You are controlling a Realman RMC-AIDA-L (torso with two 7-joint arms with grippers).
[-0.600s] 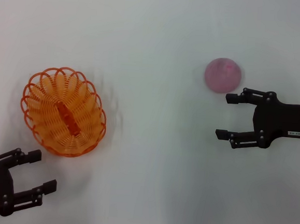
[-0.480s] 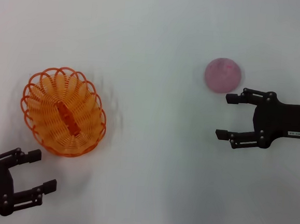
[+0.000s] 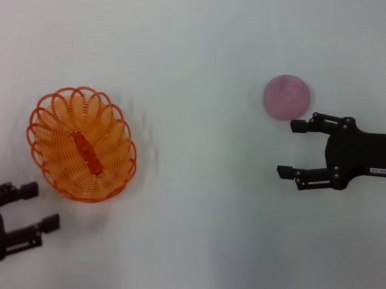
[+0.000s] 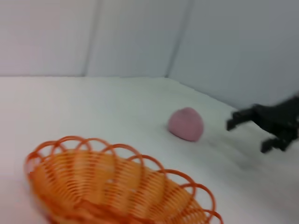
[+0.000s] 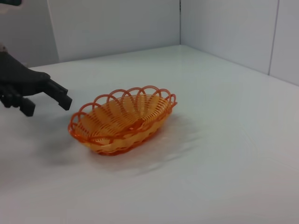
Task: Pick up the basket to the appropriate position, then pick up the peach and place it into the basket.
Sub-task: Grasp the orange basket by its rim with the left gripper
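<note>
The orange wire basket (image 3: 82,146) rests on the white table at the left, also seen in the left wrist view (image 4: 117,186) and the right wrist view (image 5: 121,119). Far to its right lies the pink peach (image 3: 287,96), which the left wrist view also shows (image 4: 186,124). My left gripper (image 3: 41,205) is open near the front left corner, just clear of the basket's near rim, holding nothing; it shows too in the right wrist view (image 5: 46,106). Beside the peach, slightly nearer me, my right gripper (image 3: 288,149) is open and empty, apart from the fruit.
The white table (image 3: 195,205) stretches between basket and peach with nothing on it. Pale walls rise behind the table in both wrist views. A dark edge runs along the bottom of the head view.
My left gripper has moved slightly left and toward the back. The basket, the peach and the right arm have stayed where they were.
</note>
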